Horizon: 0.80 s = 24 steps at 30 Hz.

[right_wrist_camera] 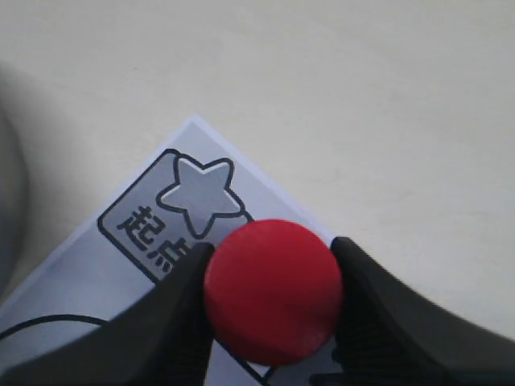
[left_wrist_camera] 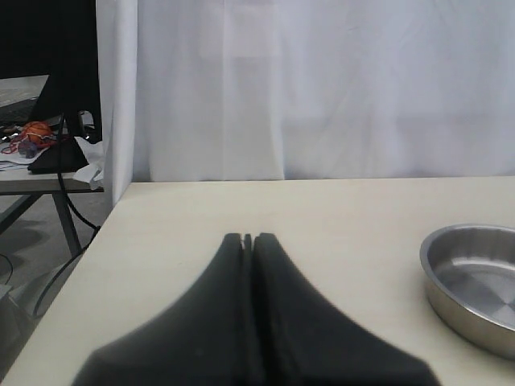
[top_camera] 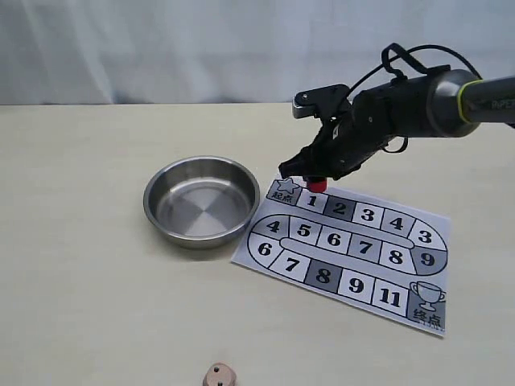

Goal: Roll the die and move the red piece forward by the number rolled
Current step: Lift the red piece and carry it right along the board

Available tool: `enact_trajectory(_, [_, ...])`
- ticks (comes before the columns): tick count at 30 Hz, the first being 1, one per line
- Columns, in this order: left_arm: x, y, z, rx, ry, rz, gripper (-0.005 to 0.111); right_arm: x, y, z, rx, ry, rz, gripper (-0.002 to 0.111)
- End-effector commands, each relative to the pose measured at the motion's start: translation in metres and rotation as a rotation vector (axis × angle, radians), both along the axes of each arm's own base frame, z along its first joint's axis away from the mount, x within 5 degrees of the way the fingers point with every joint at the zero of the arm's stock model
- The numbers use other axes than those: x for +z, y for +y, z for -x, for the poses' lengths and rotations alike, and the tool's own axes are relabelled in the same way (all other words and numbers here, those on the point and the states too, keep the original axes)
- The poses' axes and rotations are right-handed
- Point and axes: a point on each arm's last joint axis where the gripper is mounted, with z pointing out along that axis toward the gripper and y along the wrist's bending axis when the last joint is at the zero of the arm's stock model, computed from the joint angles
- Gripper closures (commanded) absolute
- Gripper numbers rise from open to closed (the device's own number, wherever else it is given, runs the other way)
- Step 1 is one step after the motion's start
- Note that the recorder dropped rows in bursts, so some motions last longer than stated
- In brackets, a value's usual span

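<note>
I see soft, even light over the pale counter (top_camera: 96,305), with only a faint shadow beneath the steel bowl (top_camera: 201,199) and mild sheen inside it. Up close, the right pincer (right_wrist_camera: 270,256) blurs, and the left pincer (left_wrist_camera: 248,238) reads dark and soft-edged.

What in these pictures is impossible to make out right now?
- Small tan wooden die: exterior view, cut by the bottom edge; rolled number unreadable.
- Small red cylinder piece: right wrist view, it covers the square of the printed paper board beneath.
- Exterior view: the right gripper hides most of that piece.
</note>
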Motion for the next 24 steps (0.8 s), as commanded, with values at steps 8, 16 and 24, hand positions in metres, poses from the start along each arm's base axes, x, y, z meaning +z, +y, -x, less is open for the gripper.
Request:
enact_trajectory(8, [0.003,0.000,0.000,-0.001,-0.016,0.003,0.107,-0.036,0.005,0.000,0.013,0.060,0.018,0.104])
enact_trajectory(16, [0.003,0.000,0.000,-0.001,-0.016,0.003,0.107,-0.011,0.005,-0.002,0.018,-0.008,0.001,0.104])
enact_trajectory(24, [0.003,0.000,0.000,-0.001,-0.016,0.003,0.107,0.010,-0.023,-0.003,-0.035,0.011,0.030,0.104])
